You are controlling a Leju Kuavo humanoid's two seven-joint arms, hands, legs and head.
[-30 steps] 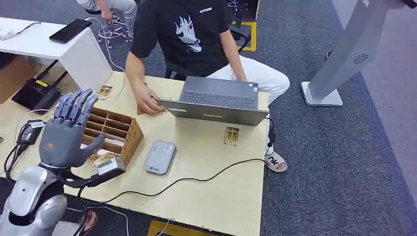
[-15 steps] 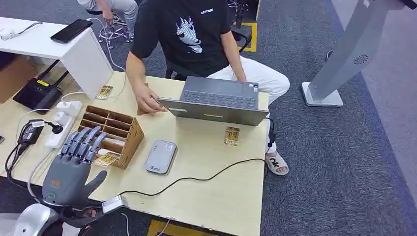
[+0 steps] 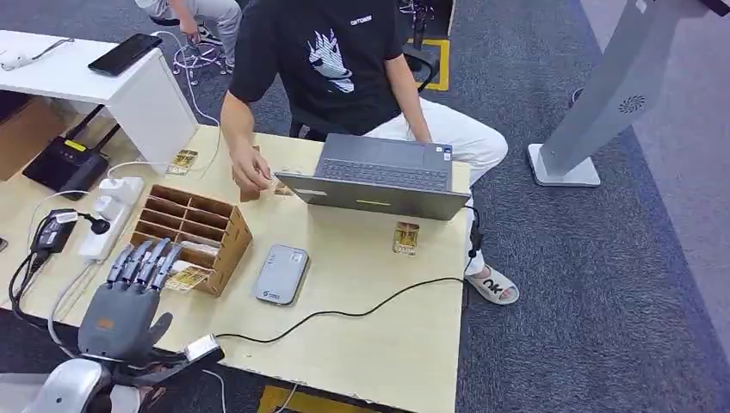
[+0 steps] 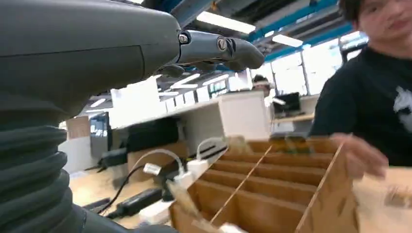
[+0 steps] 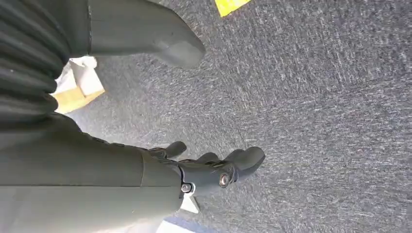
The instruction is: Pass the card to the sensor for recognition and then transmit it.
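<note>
Wooden slotted box (image 3: pixel 191 236) sits on my table (image 3: pixel 379 344); my left hand (image 3: pixel 125 297) hovers just before it, fingers spread, holding nothing. One card (image 3: pixel 186 278) lies at the box's near edge, beside my fingertips. Grey sensor (image 3: pixel 281 274) rests nearby. My right hand (image 5: pixel 214 172) hangs relaxed and released over carpet (image 5: pixel 316 97).

Empty robot hand (image 5: pixel 194 165) above carpet (image 5: pixel 316 97)
</note>
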